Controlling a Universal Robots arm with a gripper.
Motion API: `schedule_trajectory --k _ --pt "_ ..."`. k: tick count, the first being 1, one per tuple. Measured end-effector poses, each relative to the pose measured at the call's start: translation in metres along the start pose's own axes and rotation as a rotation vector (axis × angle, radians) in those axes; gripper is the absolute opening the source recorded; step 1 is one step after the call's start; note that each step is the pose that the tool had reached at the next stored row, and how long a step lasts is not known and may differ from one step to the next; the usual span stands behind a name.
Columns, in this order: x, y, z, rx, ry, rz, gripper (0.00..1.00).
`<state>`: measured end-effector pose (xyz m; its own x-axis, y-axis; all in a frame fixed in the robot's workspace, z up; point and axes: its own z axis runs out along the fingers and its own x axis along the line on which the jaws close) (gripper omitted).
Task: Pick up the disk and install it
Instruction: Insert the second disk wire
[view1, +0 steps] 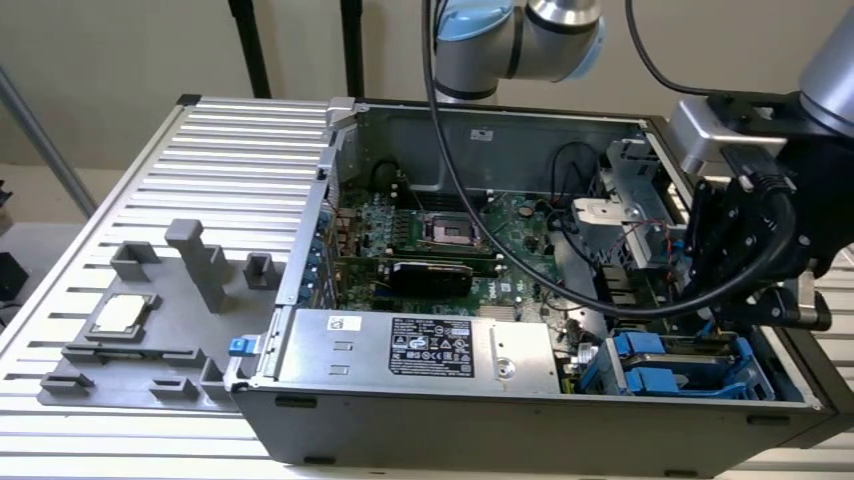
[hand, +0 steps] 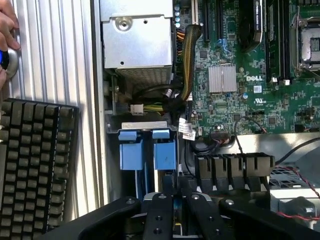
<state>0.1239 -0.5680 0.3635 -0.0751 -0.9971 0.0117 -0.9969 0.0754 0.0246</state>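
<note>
Exterior view first: finds the black robot gripper low inside the open grey metal computer case, at the corner on the exterior view's right, just above the drive bay. Cannot tell whether the claw is open, closed, or gripping something.

Places the disk, a flat silver-grey metal drive in a blue plastic carrier, in that bay, directly under the gripper. Seems seated, or nearly so, but this is only a judgement. In the wrist view, shows two blue carrier ends side by side in the bay, close in front of the gripper. Cannot say which of the two belongs to the task.

For doing this step well:
- Keep the carrier square to the bay rails, not tilted.
- Press straight along the slot, slowly, until flush with the neighbour.
- Stay apart from the black and yellow cable bundle just beside the bay.
- Avoid touching the green motherboard.

Containers and contents:
- Computer case: holds the green motherboard, the large silver power-supply box with a black label, and the drive bay with blue carriers.
- Grey plastic fixture on the ribbed aluminium table, well apart from the gripper: holds a small square silver CPU chip; other slots look empty.

Beside the case in the wrist view: a black keyboard and a person's hand at the edge.
</note>
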Motion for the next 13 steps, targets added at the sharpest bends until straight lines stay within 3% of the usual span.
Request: schedule_trajectory --k 13 --pt "0.004 0.0009 0.0166 0.0450 -0.0086 -0.009 0.16"
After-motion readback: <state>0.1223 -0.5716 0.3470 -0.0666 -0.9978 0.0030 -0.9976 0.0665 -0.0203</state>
